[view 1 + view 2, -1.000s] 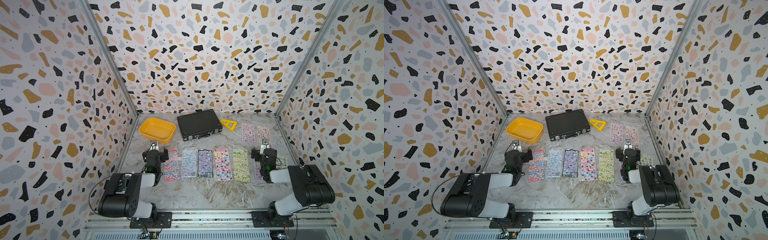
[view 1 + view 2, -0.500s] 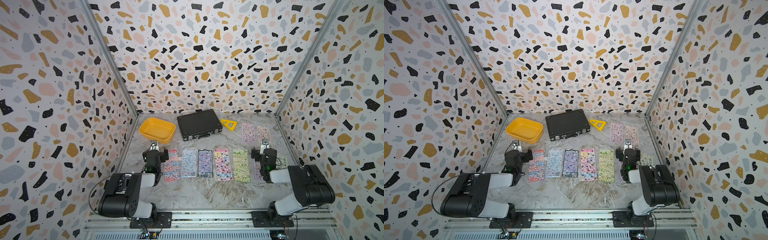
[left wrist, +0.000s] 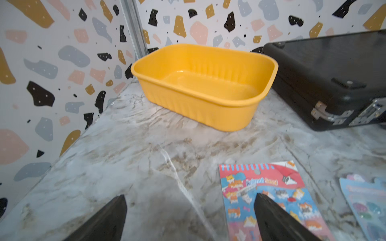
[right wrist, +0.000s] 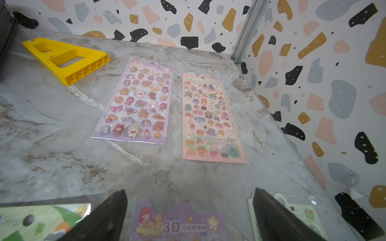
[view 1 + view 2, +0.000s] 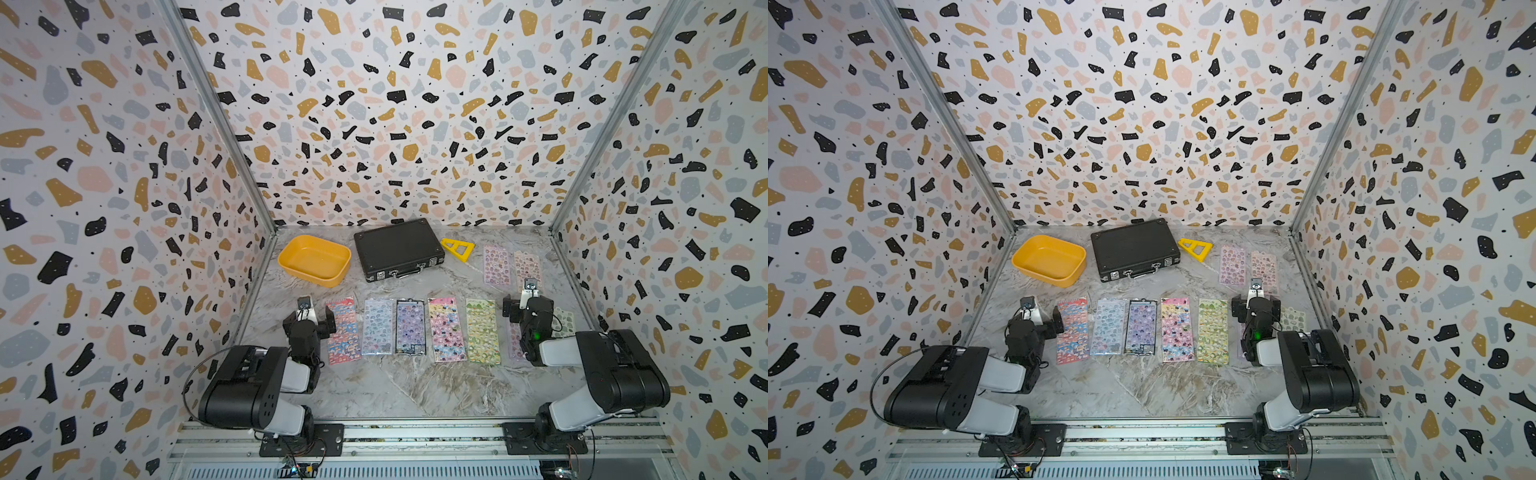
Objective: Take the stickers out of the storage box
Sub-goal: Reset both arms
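Note:
The yellow-orange storage box (image 5: 314, 258) (image 3: 205, 83) stands empty at the back left. Stickers lie flat on the table: a row of five sheets, from red-blue (image 5: 343, 330) to green (image 5: 482, 331), and two more at the back right (image 4: 137, 102) (image 4: 208, 119). My left gripper (image 5: 309, 321) (image 3: 190, 196) is open just above the table, one finger over the red-blue sheet (image 3: 261, 187). My right gripper (image 5: 528, 309) (image 4: 190, 190) is open above a purple sheet (image 4: 177, 223), with a white-green sheet (image 4: 300, 210) beside it. Neither holds anything.
A closed black briefcase (image 5: 399, 249) lies right of the box at the back. A yellow triangle ruler (image 5: 457, 248) (image 4: 66, 58) lies beside it. Patterned walls enclose three sides of the marbled table (image 5: 415, 386).

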Controlling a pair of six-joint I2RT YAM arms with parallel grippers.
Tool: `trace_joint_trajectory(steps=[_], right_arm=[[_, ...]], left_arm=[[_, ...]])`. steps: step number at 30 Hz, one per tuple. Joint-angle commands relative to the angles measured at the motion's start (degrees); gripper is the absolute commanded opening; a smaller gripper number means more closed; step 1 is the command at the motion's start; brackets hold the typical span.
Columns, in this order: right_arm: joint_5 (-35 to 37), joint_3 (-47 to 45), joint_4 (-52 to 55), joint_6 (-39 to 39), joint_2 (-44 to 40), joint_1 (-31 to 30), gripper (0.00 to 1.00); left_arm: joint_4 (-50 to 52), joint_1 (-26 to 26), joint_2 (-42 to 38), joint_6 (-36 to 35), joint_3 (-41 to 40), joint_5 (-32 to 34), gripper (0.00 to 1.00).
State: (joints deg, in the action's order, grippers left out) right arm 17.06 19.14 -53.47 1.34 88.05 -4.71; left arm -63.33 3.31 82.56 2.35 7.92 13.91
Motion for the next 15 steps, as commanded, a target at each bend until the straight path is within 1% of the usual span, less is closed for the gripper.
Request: trace_joint_trajectory(steps=[1,4,5,9,12,15], right_arm=[[-0.3,0.0,0.6,-0.6,-1.1,0.0,0.99],[-0.3,-0.1,0.6,-0.6,-1.1,0.0,0.99],[-0.3,-0.1,0.6,-0.6,-1.1,0.0,0.99],[-0.3,-0.1,0.6,-0.6,-1.1,0.0,0.99],[-0.3,0.0,0.6,-0.6,-1.1,0.0,0.99],[-0.3,0.0,0.6,-0.6,-1.1,0.0,0.99]], left_arm=[[6.9,-0.1,-2.5,-0.6,5.1,-2.6,0.99],[3.4,-0.1,-0.5,-0.5,5.0,-1.5,0.99],[4.2,-0.1,-0.6,-0.6,5.3,-1.8,0.99],[15.7,-0.2,-1.0,-1.8,11.0,-5.0,0.99],[13.7,-0.1,-1.3,-2.2,9.6,-6.4,0.99],[14.3,-0.2,-0.6,-2.3,10.4,-7.0,0.99]])
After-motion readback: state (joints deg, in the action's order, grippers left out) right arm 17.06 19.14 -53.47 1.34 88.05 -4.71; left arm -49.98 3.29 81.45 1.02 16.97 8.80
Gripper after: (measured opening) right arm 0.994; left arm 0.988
